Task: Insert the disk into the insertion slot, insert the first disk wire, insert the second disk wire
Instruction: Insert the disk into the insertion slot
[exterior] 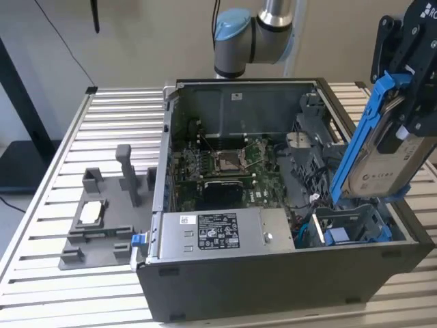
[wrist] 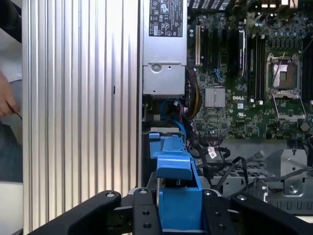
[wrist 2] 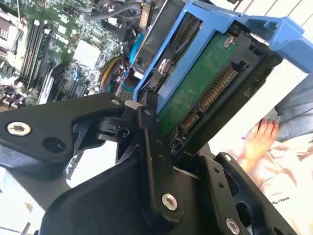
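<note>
One disk aloft, slot not yet filled

The end effector (exterior: 407,116) is clamped on the disk (exterior: 381,171), with its black fingers (wrist: 213,213) pressing either side of the blue carrier frame (wrist: 176,169). The disk hangs tilted above the computer case (exterior: 273,280) at the exterior view's right, just over the insertion slot (exterior: 351,222) and not in it. In the second wrist view the disk's green underside and connector face the camera. The silver power-supply box (exterior: 212,236) sits along the case's near wall, with the motherboard (exterior: 229,167) behind it. A grey fixture (exterior: 102,229) lies on the slatted desk (exterior: 41,273) at the exterior view's left. A person's hand (wrist 2: 258,139) shows beyond the disk.
</note>
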`<action>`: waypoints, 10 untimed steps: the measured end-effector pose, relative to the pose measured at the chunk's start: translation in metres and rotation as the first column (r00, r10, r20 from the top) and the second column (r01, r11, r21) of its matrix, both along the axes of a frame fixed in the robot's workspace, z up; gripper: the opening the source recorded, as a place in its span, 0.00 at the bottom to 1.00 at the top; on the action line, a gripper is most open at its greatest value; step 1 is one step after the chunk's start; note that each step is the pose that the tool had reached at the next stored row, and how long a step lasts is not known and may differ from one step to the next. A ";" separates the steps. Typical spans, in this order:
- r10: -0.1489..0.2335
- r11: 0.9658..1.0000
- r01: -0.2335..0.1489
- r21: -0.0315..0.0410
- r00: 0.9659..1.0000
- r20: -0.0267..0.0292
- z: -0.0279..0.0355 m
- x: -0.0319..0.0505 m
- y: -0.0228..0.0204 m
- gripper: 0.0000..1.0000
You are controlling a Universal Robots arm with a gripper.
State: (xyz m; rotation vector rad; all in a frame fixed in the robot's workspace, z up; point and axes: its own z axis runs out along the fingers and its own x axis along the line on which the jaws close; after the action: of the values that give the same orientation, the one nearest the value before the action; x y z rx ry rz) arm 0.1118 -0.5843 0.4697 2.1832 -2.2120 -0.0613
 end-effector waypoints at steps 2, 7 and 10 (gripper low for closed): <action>0.003 1.000 -0.003 0.000 1.000 0.000 -0.0036 0.0000 0.0000 0.33; 0.007 1.000 -0.007 0.000 1.000 0.000 -0.0127 0.0000 0.0000 0.33; 0.009 1.000 -0.009 0.000 1.000 -0.001 -0.0181 0.0000 0.0000 0.33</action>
State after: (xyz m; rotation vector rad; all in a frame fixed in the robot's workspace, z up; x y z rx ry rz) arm 0.1118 -0.5843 0.4515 2.1929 -2.2014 -0.0617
